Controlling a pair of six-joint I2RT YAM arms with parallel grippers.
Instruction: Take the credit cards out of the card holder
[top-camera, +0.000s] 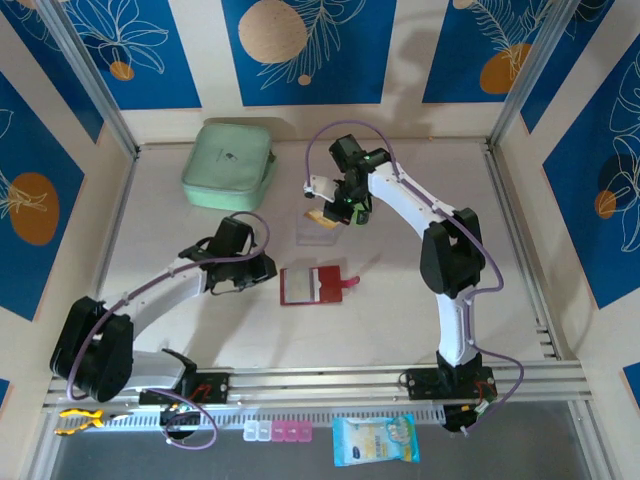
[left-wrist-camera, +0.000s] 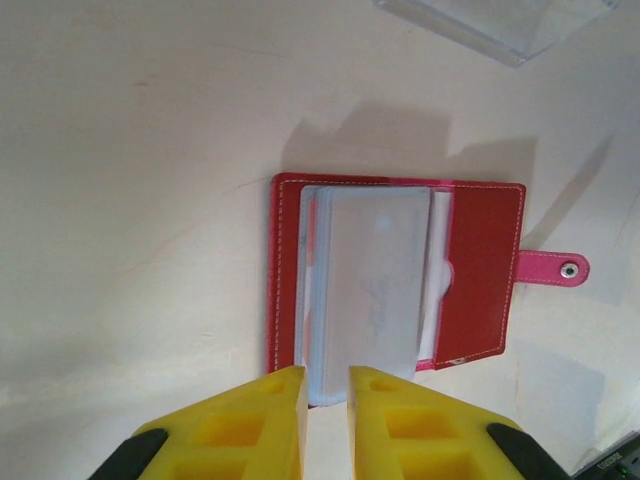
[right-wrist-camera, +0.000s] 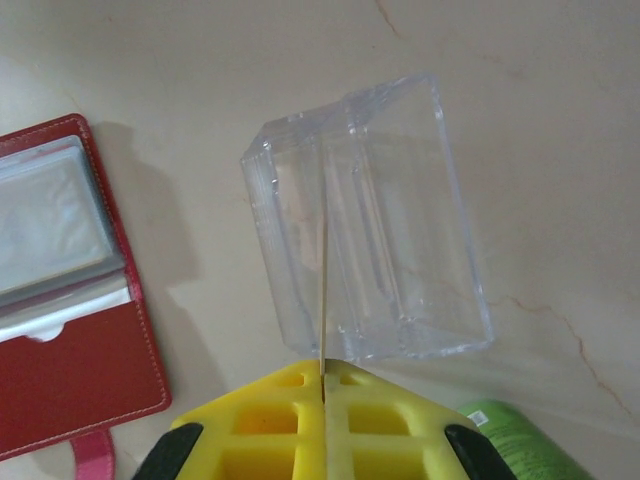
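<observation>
The dark red card holder (top-camera: 313, 285) lies open on the table, its pink snap tab (left-wrist-camera: 555, 268) pointing right. Its greyish clear sleeves (left-wrist-camera: 370, 280) lie flat on the cover. My left gripper (left-wrist-camera: 327, 385) is at their near end, with the sleeve edge below the narrow gap between the yellow fingers. My right gripper (right-wrist-camera: 323, 368) is shut on one thin tan credit card (right-wrist-camera: 322, 280), seen edge-on. It holds the card over a clear plastic box (right-wrist-camera: 400, 230). In the top view this gripper (top-camera: 330, 215) hangs behind the card holder, with the card (top-camera: 318, 215) at its tips.
A mint-green zip case (top-camera: 230, 163) sits at the back left. The clear plastic box (top-camera: 318, 232) stands just behind the card holder. A blue packet (top-camera: 375, 440) and small pill boxes (top-camera: 278, 432) lie past the table's front rail.
</observation>
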